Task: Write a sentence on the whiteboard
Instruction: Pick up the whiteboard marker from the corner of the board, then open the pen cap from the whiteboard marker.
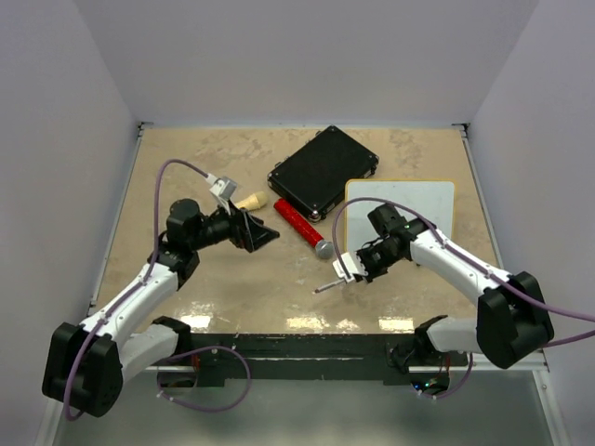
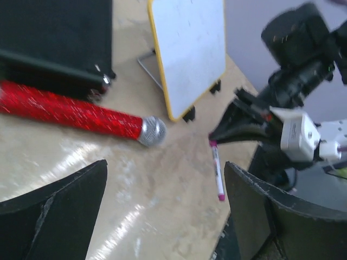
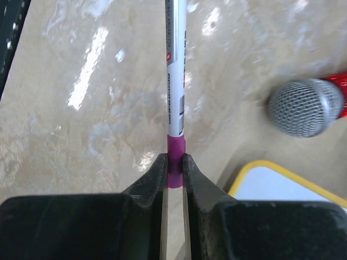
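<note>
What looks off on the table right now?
The right claw pinches the marker only by its purple end, so nearly all of it sticks out ahead. The whiteboard looks blank. Nothing spilled or broken.

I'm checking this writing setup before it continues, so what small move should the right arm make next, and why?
Probably carry the marker toward the left gripper. The right gripper is shut on its purple end, the marker is held up above the tabletop, and the whiteboard looks blank, so writing has not begun.
</note>
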### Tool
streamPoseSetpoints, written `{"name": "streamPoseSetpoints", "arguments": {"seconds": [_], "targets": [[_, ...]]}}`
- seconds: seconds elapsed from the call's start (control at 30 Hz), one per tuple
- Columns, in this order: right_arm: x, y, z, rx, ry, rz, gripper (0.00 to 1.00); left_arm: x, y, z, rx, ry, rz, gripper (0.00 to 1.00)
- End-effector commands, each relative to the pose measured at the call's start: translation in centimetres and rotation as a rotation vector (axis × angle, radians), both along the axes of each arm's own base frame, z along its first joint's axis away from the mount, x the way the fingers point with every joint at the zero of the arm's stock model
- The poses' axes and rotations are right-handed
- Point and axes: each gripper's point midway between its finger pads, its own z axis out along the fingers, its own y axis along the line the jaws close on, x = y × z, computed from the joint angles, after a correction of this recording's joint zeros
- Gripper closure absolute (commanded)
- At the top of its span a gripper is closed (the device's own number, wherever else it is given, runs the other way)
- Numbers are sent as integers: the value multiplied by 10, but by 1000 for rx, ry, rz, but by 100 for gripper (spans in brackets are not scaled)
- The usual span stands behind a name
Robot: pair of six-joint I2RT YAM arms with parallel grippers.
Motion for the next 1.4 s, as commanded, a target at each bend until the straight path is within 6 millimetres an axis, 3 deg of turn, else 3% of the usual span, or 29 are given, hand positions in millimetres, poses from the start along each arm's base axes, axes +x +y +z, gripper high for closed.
{"name": "streamPoseSetpoints", "arguments": {"seconds": [0.0, 0.1, 0.27, 0.53, 0.9, 1.37], "targets": [[-5, 25, 27, 108, 147, -95, 96, -42, -30, -16, -161, 173, -143, 7], [3, 34, 37, 121, 199, -140, 97, -53, -45, -27, -178, 244, -174, 8], [14, 47, 48, 165, 221, -202, 97, -57, -72, -27, -213, 280, -232, 12], [16, 58, 50, 198, 307, -254, 98, -65, -105, -46, -179, 327, -271, 27], [22, 66, 48, 211, 378, -329, 100, -63, -124, -51, -165, 297, -256, 43], [20, 75, 49, 230, 472, -361, 100, -55, -123, -64, -79, 243, -175, 53]]}}
